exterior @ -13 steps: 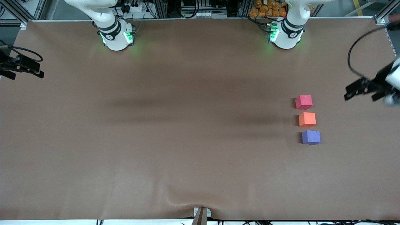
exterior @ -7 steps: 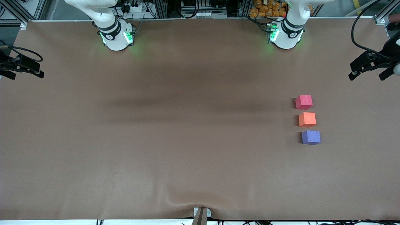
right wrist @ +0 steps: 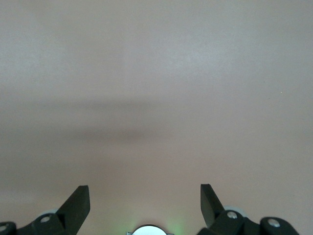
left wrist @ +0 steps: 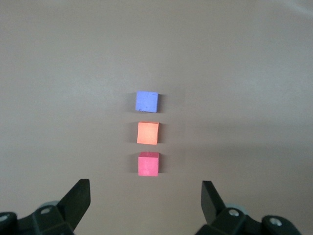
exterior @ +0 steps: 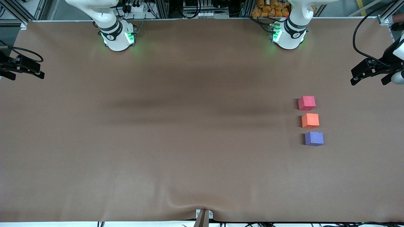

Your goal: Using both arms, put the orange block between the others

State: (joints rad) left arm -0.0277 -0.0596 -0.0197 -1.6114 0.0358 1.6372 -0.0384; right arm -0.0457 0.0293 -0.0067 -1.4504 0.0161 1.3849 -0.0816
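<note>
Both pincers stood wide with nothing between their fingers, as you could see. Your left gripper [exterior: 369, 77] hung over the left arm's end of the broad brown cloth-covered table [exterior: 176, 151], its black fingers [left wrist: 78, 196] spread apart in the left wrist view and aimed toward the three cubes. Your right gripper [exterior: 30, 72] hung over the right arm's end of the table, well apart from the cubes, its fingers [right wrist: 78, 198] equally spread above bare brown cloth; that arm waited.

You had three small matte foam-like cubes in a short row toward the left arm's end of the table, running from farther to nearer the front camera. The small bright orange matte cube [exterior: 310, 120] sat on the table in the middle of that row, between the pinkish-red matte cube [exterior: 306, 103], which lay farther from the front camera, and the purple-blue matte cube [exterior: 314, 138], which lay nearer. Each stood just beside its neighbour with a narrow gap, not touching.

Being a cube, the orange block gave you no long axis; it rested flat, its sides roughly square with the row. Its faces looked plain and even.
</note>
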